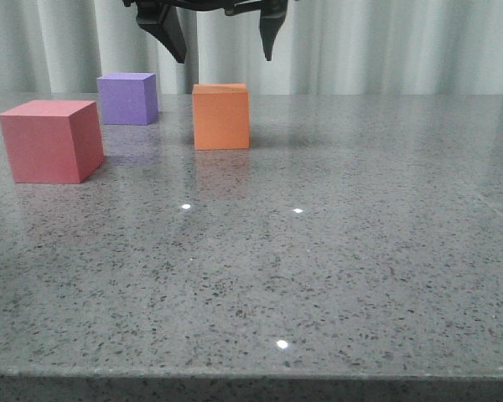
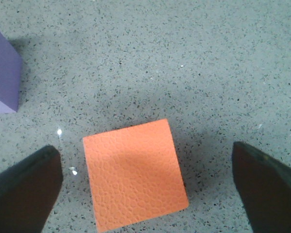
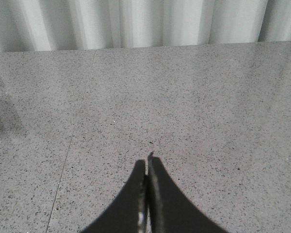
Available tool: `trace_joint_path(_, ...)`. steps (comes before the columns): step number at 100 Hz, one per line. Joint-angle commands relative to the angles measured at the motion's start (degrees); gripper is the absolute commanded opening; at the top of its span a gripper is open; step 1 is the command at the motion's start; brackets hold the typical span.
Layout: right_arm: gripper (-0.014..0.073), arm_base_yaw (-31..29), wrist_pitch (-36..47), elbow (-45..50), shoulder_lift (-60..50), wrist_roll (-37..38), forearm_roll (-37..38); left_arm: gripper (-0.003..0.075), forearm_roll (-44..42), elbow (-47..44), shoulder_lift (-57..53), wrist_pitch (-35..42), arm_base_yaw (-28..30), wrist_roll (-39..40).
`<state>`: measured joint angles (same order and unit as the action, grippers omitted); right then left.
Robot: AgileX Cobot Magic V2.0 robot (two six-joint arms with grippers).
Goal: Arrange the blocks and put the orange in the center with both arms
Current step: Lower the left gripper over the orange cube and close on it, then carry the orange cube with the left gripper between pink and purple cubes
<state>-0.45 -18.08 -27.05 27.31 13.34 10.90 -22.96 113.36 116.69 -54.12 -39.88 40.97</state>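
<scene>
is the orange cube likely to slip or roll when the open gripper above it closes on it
Rolling seems unlikely: the orange cube sits flat on the table. Its pebbled matte top suggests decent grip, possibly soft foam. The left gripper is open wider than the cube, so off-centre closing may nudge it.

No legible text, labels, brands, numbers or signs appear in any view; the cubes and the surface (image 1: 360,276) are unmarked.

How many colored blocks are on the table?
3. The red-pink block sits nearest on the left, the purple block is behind it, farther back, and the orange block stands toward the middle, under the open left end effector. None seem hidden.
</scene>
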Motion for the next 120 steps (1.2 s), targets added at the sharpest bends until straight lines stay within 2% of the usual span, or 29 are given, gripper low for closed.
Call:
trace_joint_path(1, -0.0068, -0.26, 4.47, -1.57, 0.04, -0.63, 0.69, 0.0657, -1.47, 1.97, -2.29, 2.14, -0.12, 0.85)
trace_joint_path(50, -0.0068, -0.26, 4.47, -1.57, 0.04, -0.63, 0.69, 0.0652, -1.6, 1.97, 2.73, 0.18, -0.12, 3.18)
trace_joint_path(59, -0.0068, -0.26, 4.47, -1.57, 0.04, -0.63, 0.69, 0.0595, -1.73, 1.97, 2.73, 0.18, -0.12, 3.18)
trace_joint_path(72, -0.0068, -0.26, 4.47, -1.57, 0.04, -0.63, 0.69, 0.041, -2.46, 1.97, 2.73, -0.24, -0.12, 3.18)
trace_joint_path(79, -0.0068, -0.26, 4.47, -1.57, 0.04, -0.63, 0.69, 0.0347, -2.56, 1.97, 2.73, -0.47, -0.12, 3.18)
trace_joint_path(101, -0.0068, -0.26, 4.47, -1.57, 0.04, -0.63, 0.69, 0.0337, -2.72, 1.97, -0.16, -1.4, 0.0, 0.9)
trace_joint_path(120, -0.0068, -0.26, 4.47, -1.57, 0.04, -0.63, 0.69, 0.0337, -2.5, 1.97, -6.24, -4.19, 3.0, -3.36)
